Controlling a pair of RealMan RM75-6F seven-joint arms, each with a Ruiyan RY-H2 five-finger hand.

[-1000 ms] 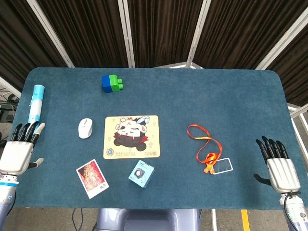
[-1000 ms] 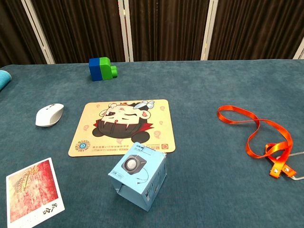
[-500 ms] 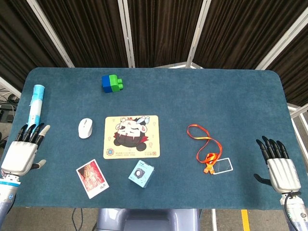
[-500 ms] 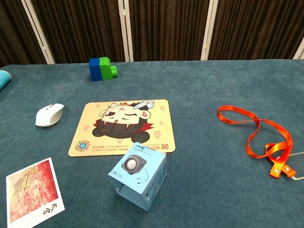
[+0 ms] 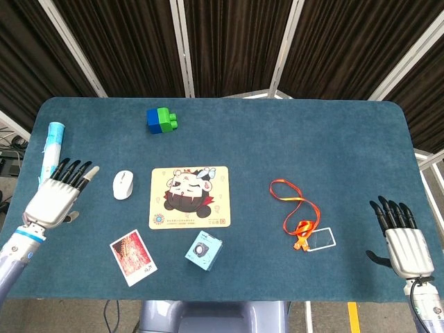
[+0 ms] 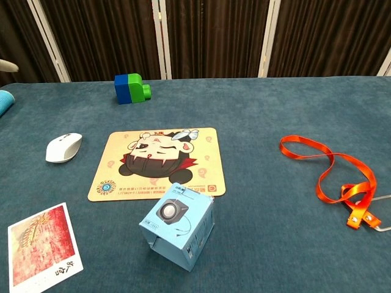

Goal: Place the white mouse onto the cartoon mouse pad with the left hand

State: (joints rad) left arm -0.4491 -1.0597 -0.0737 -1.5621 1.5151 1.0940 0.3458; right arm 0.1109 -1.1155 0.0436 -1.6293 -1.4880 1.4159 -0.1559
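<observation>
The white mouse (image 5: 123, 184) (image 6: 63, 147) lies on the blue cloth just left of the cartoon mouse pad (image 5: 189, 197) (image 6: 160, 163). My left hand (image 5: 58, 194) hovers open to the left of the mouse, fingers spread and pointing toward it, a short gap away. One fingertip of it shows at the top left edge of the chest view. My right hand (image 5: 401, 236) hovers open near the table's front right corner, holding nothing.
A blue and green block (image 5: 161, 119) sits at the back. A light blue tube (image 5: 50, 149) lies at the far left. A photo card (image 5: 132, 257) and small blue box (image 5: 204, 250) sit in front of the pad. An orange lanyard (image 5: 297, 211) with badge lies right.
My left hand has moved forward and to the right, toward the white mouse. The right hand and all objects stay put.
</observation>
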